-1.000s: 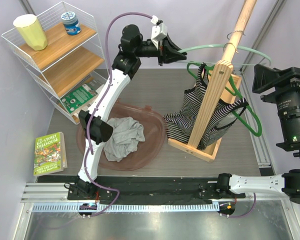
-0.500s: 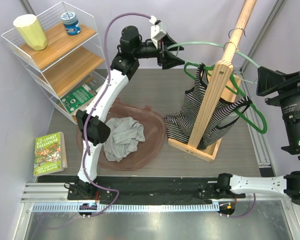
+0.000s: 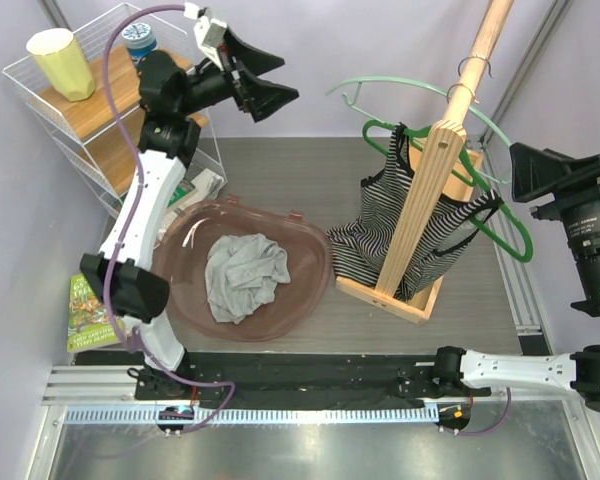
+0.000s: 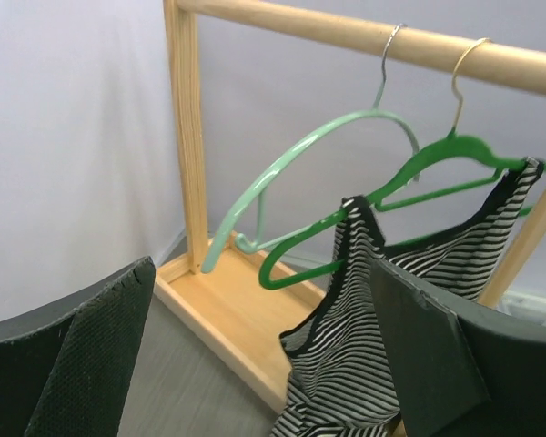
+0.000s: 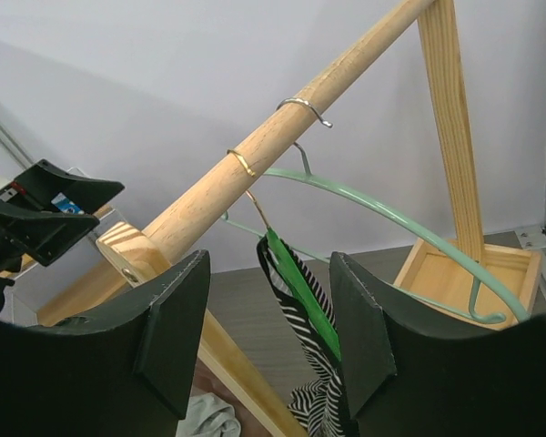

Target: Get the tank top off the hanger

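Note:
The tank top [image 3: 420, 235] is black-and-white striped and hangs on a dark green hanger [image 3: 502, 228] on the wooden rack's rail [image 3: 480, 50]. An empty mint hanger [image 3: 400, 88] hangs beside it. My left gripper [image 3: 258, 80] is open in the air, well left of the rack and near the shelf. Its wrist view shows the tank top [image 4: 419, 309] and green hanger [image 4: 437, 155] beyond the left gripper [image 4: 264, 364], untouched. My right gripper [image 3: 525, 170] is at the rack's right side. The right gripper [image 5: 268, 328] stands open, with the green hanger [image 5: 300, 282] and striped cloth [image 5: 317, 401] past its tips.
A maroon basin [image 3: 310, 300] left of the rack holds a grey garment [image 3: 245, 275]. A white wire shelf [image 3: 20, 90] at the back left carries a yellow cup [image 3: 62, 62] and a blue-lidded jar [image 3: 140, 45]. A green book [image 3: 85, 315] lies by the left arm.
My left gripper let go of the mint hanger's end, opened wide and swung left toward the shelf. The mint hanger now hangs free. The right arm has barely moved.

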`<state>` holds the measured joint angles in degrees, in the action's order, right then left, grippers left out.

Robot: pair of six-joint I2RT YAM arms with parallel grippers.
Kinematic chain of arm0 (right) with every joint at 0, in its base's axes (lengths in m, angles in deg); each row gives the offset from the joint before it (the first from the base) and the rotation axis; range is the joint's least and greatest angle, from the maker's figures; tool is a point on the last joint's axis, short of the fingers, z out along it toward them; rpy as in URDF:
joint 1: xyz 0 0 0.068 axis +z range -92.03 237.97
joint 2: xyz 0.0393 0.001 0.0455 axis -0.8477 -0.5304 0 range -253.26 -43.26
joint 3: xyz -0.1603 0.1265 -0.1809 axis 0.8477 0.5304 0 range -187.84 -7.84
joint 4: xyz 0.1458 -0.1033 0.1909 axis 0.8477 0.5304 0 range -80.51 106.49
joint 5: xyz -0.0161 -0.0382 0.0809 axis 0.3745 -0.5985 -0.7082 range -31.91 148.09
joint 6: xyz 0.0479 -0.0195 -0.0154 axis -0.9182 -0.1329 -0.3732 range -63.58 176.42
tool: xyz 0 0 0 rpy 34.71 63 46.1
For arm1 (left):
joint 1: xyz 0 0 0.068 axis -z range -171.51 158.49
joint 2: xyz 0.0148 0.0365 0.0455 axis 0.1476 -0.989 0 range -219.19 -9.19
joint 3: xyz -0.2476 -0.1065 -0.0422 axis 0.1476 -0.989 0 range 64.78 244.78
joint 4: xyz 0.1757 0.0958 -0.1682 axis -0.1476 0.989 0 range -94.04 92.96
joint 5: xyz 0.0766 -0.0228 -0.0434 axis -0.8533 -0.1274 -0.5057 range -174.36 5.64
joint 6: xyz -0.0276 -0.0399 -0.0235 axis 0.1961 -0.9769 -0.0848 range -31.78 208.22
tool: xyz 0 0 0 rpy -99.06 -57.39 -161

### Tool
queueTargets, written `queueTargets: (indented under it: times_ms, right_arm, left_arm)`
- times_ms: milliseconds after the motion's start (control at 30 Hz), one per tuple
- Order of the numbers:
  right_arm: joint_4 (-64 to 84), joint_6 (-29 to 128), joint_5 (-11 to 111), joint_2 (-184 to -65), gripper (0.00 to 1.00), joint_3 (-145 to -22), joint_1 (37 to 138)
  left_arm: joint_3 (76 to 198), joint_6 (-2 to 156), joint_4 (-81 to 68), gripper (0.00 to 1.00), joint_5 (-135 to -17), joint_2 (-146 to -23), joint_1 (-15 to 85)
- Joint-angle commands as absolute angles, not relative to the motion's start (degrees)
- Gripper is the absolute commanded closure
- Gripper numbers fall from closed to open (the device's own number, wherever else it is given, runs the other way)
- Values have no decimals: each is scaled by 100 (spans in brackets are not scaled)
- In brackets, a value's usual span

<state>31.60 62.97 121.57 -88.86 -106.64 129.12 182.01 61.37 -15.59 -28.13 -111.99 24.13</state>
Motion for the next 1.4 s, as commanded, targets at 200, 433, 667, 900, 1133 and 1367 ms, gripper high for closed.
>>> queueTargets:
  times_ms: [200, 433, 667, 900, 1133, 1367]
  right_arm:
    - [3673, 5538, 11777, -8764, 39, -10618, 12942]
    - [3823, 5273, 11733, -8747, 39, -10575, 12942]
    - [3911, 5167, 11759, -8729, 39, -10478, 12942]
    - [3911, 5185, 11768, -8747, 38, -10408, 12933]
    - [3911, 5203, 11803, -8712, 38, -10346, 12942]
    - [3893, 5247, 11803, -8694, 38, -10302, 12942]
  left_arm:
    - [16673, 4515, -3567, 55, -2969, -10507, 2922]
    - [17095, 5041, -3305, 99, -3697, -11307, 3643]
    - [16559, 5833, -2883, 100, -5041, -11334, 3899]
    - [16943, 5957, -2514, 100, -5710, -11781, 4004]
    - [17928, 5781, -2100, 100, -5808, -12432, 4030]
    - [18806, 5754, -1741, 100, -6045, -12810, 4092]
